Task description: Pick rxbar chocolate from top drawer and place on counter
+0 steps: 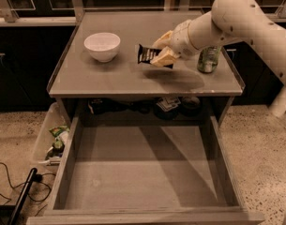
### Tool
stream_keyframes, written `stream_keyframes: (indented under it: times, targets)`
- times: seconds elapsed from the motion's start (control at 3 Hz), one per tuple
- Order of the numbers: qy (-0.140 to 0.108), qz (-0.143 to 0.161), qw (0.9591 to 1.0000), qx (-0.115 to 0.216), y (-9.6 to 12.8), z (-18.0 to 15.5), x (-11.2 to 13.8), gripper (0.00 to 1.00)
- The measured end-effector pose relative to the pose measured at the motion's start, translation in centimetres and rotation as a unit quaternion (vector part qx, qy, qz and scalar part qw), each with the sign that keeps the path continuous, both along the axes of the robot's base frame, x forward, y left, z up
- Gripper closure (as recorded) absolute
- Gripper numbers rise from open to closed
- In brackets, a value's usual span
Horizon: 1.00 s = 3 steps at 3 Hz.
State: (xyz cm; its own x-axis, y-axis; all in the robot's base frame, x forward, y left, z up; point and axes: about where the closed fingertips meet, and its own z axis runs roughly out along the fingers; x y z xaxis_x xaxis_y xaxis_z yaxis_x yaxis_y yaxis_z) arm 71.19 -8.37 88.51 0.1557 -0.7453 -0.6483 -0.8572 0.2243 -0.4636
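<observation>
My gripper (162, 48) is over the middle of the counter (109, 76), opening around the rxbar chocolate (146, 55), a black wrapper with pale lettering. The bar sticks out to the left of the fingers and hangs a little above the counter surface, casting a shadow below. The top drawer (142, 172) is pulled fully open below the counter and its grey floor holds nothing.
A white bowl (102, 46) sits on the counter's left. A green soda can (208, 59) stands at the counter's right, just behind my arm. A clear plastic bin of clutter (51, 142) is on the floor left of the drawer, with a black cable (20, 203) nearby.
</observation>
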Motion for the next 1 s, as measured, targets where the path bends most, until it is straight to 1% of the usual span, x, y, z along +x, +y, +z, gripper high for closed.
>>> stream_keyframes:
  times: [0.33, 0.67, 1.0]
  targets:
    - [0.0, 0.0, 1.0, 0.0, 0.0, 0.0, 0.0, 0.13]
    - [0.0, 0.0, 1.0, 0.0, 0.01, -0.01, 0.0, 0.0]
    - [0.0, 0.0, 1.0, 0.0, 0.01, -0.01, 0.0, 0.0]
